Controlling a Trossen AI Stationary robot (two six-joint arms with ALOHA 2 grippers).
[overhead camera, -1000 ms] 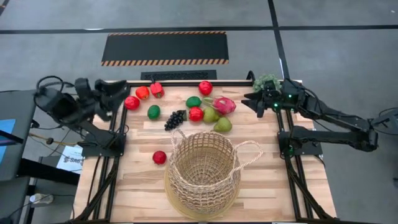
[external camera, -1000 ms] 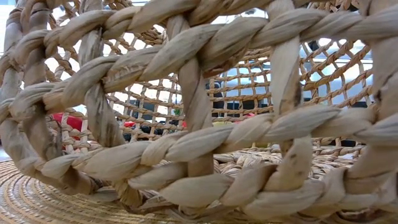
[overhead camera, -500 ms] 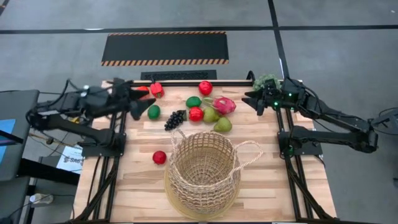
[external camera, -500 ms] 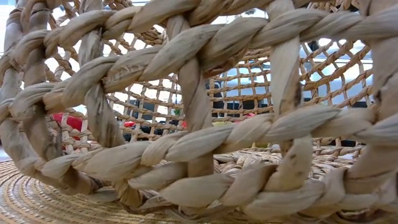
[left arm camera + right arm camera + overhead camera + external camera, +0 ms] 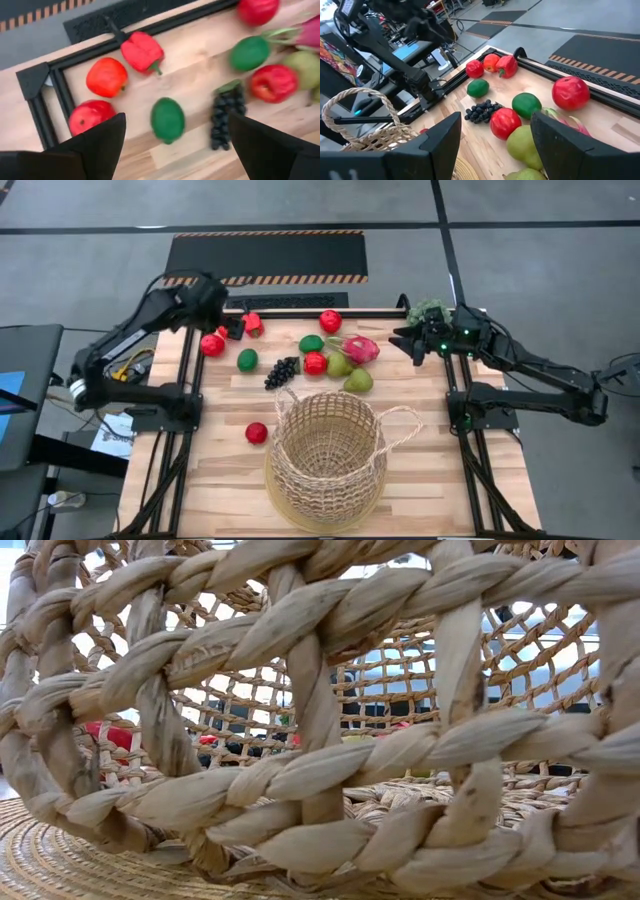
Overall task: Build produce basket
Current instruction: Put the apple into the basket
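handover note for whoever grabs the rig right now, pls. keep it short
Left gripper: open, empty, above the far-left fruit cluster.
Right gripper: open, empty, waiting at the table's far-right edge.
Basket: near-centre, no fruit visible inside.
Produce all on the table: red pepper, tomato and apple far left; lime and grapes beside them; dragon fruit and pears mid-table; one red fruit left of the basket.
Done: nothing loaded.
Left: every piece.
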